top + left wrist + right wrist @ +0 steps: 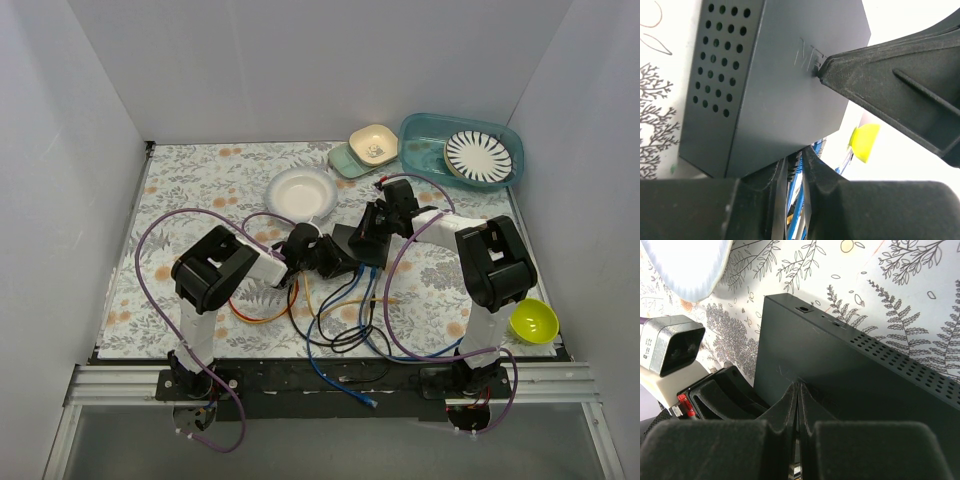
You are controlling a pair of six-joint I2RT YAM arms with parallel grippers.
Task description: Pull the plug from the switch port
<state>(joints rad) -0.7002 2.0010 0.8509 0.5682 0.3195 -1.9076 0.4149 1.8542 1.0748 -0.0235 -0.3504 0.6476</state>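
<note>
The switch (352, 243) is a flat matte-black box at mid-table; its vented side and top fill the left wrist view (770, 90) and the right wrist view (840, 370). My left gripper (326, 256) (799, 156) is at the switch's socket edge, shut on a black ribbed plug (792, 164) with a blue cable (797, 209). My right gripper (376, 226) (799, 386) is shut, its joined tips pressed on the switch's top; one of its fingers (890, 95) shows in the left wrist view.
Loose blue, black and orange cables (340, 322) tangle in front of the switch. A white bowl (302, 193) lies behind it. A teal tub (425, 150) with a striped plate (478, 155) and small dishes (373, 144) stand back right. A yellow-green bowl (533, 320) sits front right.
</note>
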